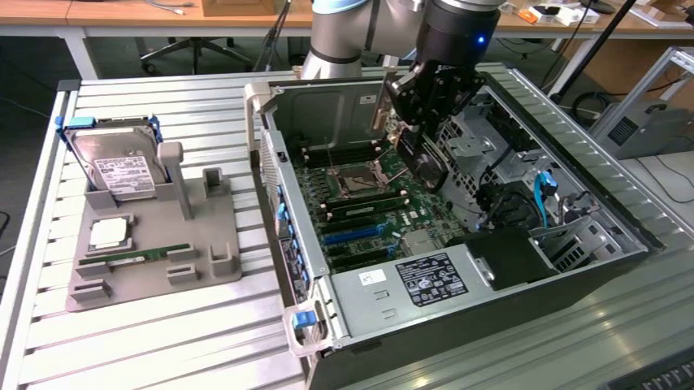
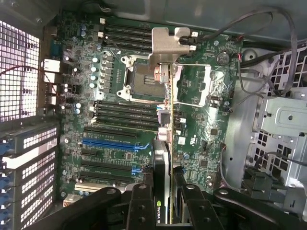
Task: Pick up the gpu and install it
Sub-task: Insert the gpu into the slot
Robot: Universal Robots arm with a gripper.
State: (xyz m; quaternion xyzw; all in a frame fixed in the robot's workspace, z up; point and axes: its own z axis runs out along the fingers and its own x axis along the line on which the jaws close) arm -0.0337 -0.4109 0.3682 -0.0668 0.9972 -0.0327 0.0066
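Observation:
The gpu (image 1: 422, 159) is a thin dark card with a silver bracket (image 1: 381, 107) at one end. It hangs tilted inside the open computer case (image 1: 564, 276), above the motherboard (image 1: 358, 207). My gripper (image 1: 427, 122) is shut on it from above. In the wrist view the gpu (image 2: 167, 143) shows edge-on between my black fingers (image 2: 142, 199), with the bracket (image 2: 166, 44) at its far end over the processor socket (image 2: 141, 79). The card is clear of the board, next to the blue expansion slot (image 2: 109, 142) and the black slots beside it.
A grey holder (image 1: 211, 244) in the exterior view's left carries a silver hard drive (image 1: 122, 169), a processor (image 1: 109, 234) and a green memory stick (image 1: 143, 257). Black cables (image 2: 259, 33) and a metal drive cage (image 2: 283, 120) crowd the case beside the board.

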